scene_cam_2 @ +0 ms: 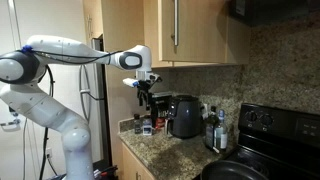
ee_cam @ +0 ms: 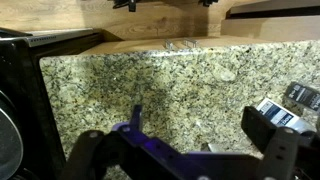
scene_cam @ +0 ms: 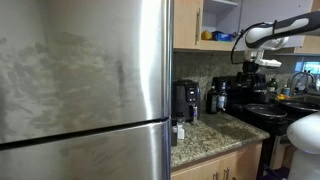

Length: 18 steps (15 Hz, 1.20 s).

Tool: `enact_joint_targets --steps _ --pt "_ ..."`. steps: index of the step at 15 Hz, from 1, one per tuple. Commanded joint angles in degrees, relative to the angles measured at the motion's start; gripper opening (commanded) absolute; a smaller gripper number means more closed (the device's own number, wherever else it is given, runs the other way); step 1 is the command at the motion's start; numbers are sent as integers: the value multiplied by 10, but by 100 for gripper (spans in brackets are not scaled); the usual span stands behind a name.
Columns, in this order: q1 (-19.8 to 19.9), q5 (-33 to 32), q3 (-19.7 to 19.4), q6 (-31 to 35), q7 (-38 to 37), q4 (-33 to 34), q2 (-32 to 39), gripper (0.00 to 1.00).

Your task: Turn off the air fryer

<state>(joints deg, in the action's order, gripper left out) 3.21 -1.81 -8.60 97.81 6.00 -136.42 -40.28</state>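
Note:
The air fryer (scene_cam_2: 183, 116) is a boxy black appliance standing on the granite counter against the wall. My gripper (scene_cam_2: 145, 88) hangs above the counter, up and to the left of the air fryer and apart from it, near some small bottles and a dark package. The gripper also shows in an exterior view (scene_cam: 250, 68). In the wrist view the gripper (ee_cam: 198, 118) is open and empty, with bare granite counter (ee_cam: 170, 75) between its fingers. The air fryer does not show in the wrist view.
A large stainless steel fridge (scene_cam: 80, 80) fills the left. A black stove (scene_cam_2: 275, 125) with a pan stands to the right of the counter. Bottles (scene_cam_2: 214, 130) stand between air fryer and stove. Wooden cabinets (scene_cam_2: 190, 30) hang overhead. Small packets (ee_cam: 292, 105) lie on the counter.

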Motion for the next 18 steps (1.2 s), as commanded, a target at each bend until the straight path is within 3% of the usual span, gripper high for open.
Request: enact_joint_targets --steps 1,6,7,11,13,15,16,18 --pt "6 3 4 -2 3 2 1 100" --pt "6 3 4 -2 3 2 1 100" --pt "10 6 -1 16 -8 11 31 100" --pt "4 41 -20 155 -21 -13 143 100" --pt "-9 82 -23 254 8 -54 184 100" --pt "-17 78 -1 354 48 -115 162 100" --pt "-3 75 -6 292 23 -64 188 100" --pt "-13 74 3 340 31 -95 190 100"
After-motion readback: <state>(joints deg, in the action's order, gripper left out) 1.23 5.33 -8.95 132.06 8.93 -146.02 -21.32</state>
